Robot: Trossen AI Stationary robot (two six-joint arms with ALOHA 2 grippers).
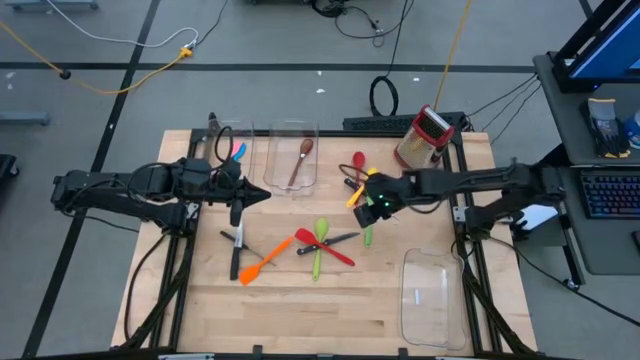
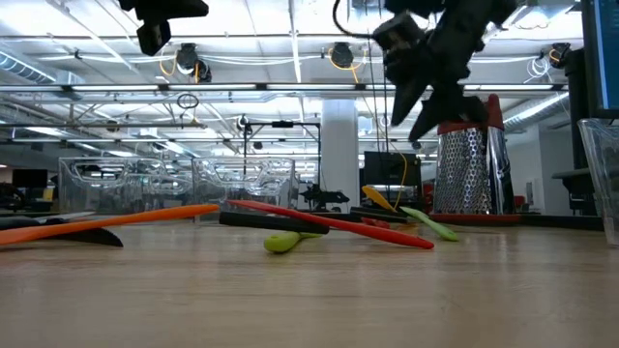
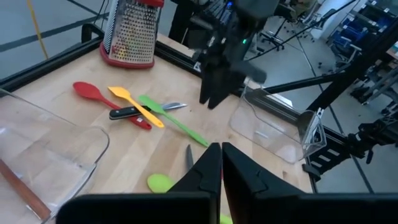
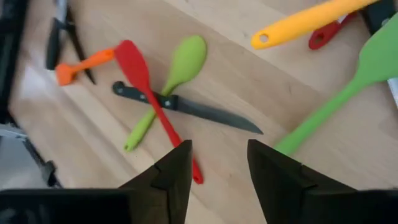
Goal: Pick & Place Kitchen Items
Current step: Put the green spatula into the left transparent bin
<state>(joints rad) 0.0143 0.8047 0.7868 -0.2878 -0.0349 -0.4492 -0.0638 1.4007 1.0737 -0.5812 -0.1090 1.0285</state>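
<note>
Kitchen items are mostly loose on the wooden table (image 1: 300, 300). Centre cluster: green spoon (image 4: 171, 78), red spatula (image 4: 140, 74) and a black-handled knife (image 4: 186, 107) crossed over each other, with an orange spatula (image 1: 262, 262) just beside them toward the left arm. Second cluster near the box grater (image 1: 425, 138): red spoon (image 3: 93, 93), yellow spatula (image 3: 134, 104), green spatula (image 3: 171, 118), another black-handled knife (image 3: 140, 112). One wooden spoon (image 1: 300, 160) already lies in the far clear bin (image 1: 290, 130). The near clear bin (image 1: 432, 295), on the right arm's side, looks empty.

Step in hand, as a judgement: between picks. Right gripper (image 4: 214, 168) hangs above the table between the two clusters, fingers parted with nothing between them, green spatula handle just beside one finger. Left gripper (image 3: 221, 165) is pinched closed, empty, hovering on its own side of the centre pile.

Next move likely calls for: choose one item, descend, close across a handle. The centre pile is stacked, so lifting the knife would likely drag the red spatula lying over it. The green spatula is closest to the right gripper and looks like the cleaner pick.

Materials: spoons and spatulas are smooth, matte, likely silicone or plastic, with slim handles and flat or shallow heads sitting low on the wood. Knives have steel blades, thin and flat. Bins are clear, rigid, round-cornered. Grater is perforated steel with a red top.
</note>
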